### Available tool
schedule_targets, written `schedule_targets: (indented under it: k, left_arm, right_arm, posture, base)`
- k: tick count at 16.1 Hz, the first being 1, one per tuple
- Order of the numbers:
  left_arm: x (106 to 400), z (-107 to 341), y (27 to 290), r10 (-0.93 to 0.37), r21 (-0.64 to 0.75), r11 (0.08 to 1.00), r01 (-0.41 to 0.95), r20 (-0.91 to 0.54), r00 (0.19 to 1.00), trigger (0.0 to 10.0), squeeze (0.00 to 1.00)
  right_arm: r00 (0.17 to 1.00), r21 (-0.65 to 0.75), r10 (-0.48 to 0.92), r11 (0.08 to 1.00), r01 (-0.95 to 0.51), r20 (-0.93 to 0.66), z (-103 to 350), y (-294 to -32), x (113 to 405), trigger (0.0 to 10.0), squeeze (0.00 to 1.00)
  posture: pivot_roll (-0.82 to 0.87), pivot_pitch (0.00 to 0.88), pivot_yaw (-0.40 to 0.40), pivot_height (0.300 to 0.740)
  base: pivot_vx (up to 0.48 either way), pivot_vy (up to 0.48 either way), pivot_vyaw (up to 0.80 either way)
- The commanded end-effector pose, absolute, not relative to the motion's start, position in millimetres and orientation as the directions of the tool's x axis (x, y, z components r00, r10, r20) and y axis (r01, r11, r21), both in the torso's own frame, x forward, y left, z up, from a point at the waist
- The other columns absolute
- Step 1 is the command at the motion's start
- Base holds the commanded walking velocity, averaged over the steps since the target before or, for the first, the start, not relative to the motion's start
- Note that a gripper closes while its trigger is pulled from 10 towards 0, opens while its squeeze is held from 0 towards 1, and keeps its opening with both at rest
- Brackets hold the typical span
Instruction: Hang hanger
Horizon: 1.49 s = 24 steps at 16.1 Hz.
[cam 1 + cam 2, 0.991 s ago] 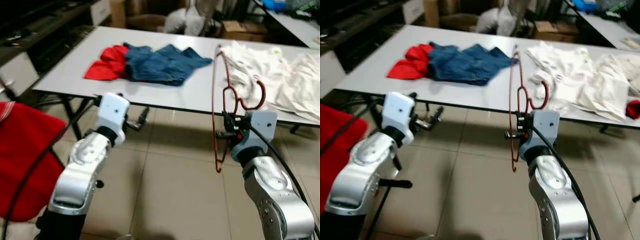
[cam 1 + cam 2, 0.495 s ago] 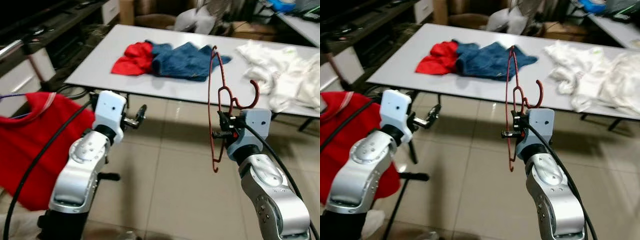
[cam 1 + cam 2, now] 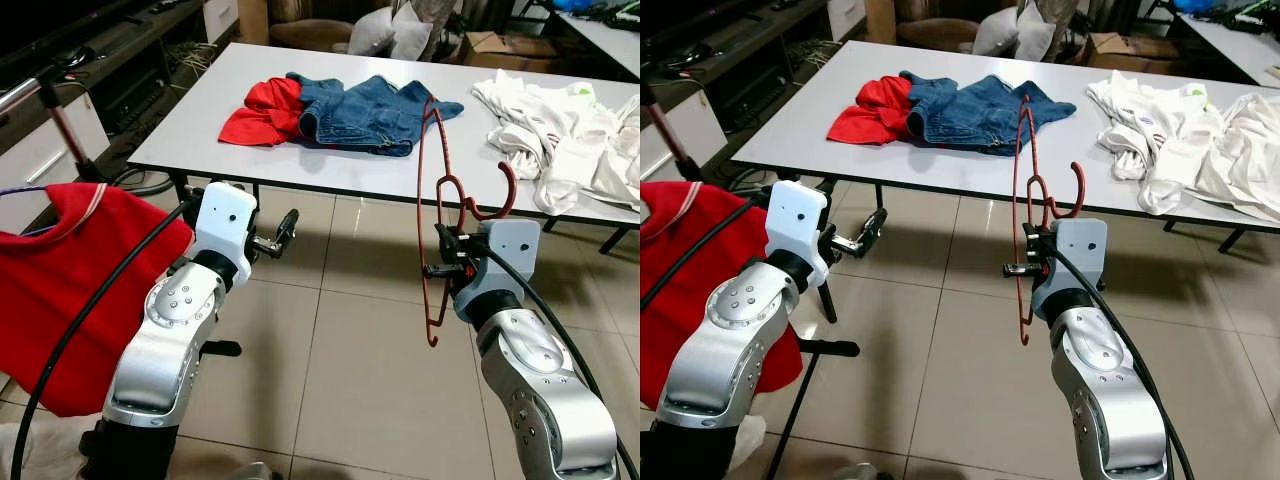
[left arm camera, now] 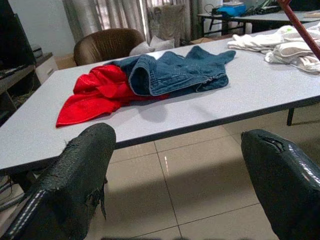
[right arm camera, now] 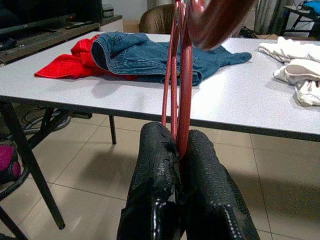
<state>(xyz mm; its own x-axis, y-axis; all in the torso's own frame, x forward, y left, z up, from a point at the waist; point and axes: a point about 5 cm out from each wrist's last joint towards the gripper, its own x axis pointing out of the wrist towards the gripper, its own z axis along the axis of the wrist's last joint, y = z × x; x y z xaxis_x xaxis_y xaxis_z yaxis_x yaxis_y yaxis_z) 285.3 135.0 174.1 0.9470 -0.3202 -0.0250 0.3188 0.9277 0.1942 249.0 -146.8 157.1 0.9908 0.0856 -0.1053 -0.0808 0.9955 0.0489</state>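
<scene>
Two grippers | right gripper fingers clamp red hanger upright | left gripper fingers spread, empty

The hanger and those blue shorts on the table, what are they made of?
The hanger looks like thin metal wire with a dark red coating: slim, rigid, glossy at the hook. The right gripper pinches it. The blue shorts look like denim: matte, heavy folds, stitched seams.
</scene>
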Motion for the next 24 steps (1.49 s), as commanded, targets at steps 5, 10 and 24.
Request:
schedule_targets:
  k: [5, 10, 24]
  left_arm:
    - [287.6, 176.4, 137.4, -0.307, 0.191, 0.933, 0.305, -0.019, 0.951, 10.0, 0.00]
    - [287.2, 175.9, 138.5, -0.307, 0.190, 0.933, 0.306, -0.025, 0.952, 10.0, 0.00]
    - [286.3, 174.6, 135.6, -0.312, 0.191, 0.931, 0.311, -0.024, 0.950, 10.0, 0.00]
  right_arm:
    - [0.992, 0.036, 0.083, 0.996, -0.080, -0.091, 158.7, -147.3, 250.7, 10.0, 0.00]
    - [0.989, 0.050, 0.092, 0.995, -0.086, -0.119, 155.8, -145.6, 251.0, 10.0, 0.00]
    - [0.991, 0.009, 0.095, 0.995, -0.095, -0.090, 159.4, -148.9, 251.1, 10.0, 0.00]
  posture:
    - [0.04, 0.000, -0.024, 0.740]
    - [0.04, 0.000, -0.023, 0.740]
    - [0.03, 0.000, -0.031, 0.740]
  base:
    - [0.280, 0.000, 0.00]
    - [0.284, 0.000, -0.42]
    - [0.284, 0.000, -0.10]
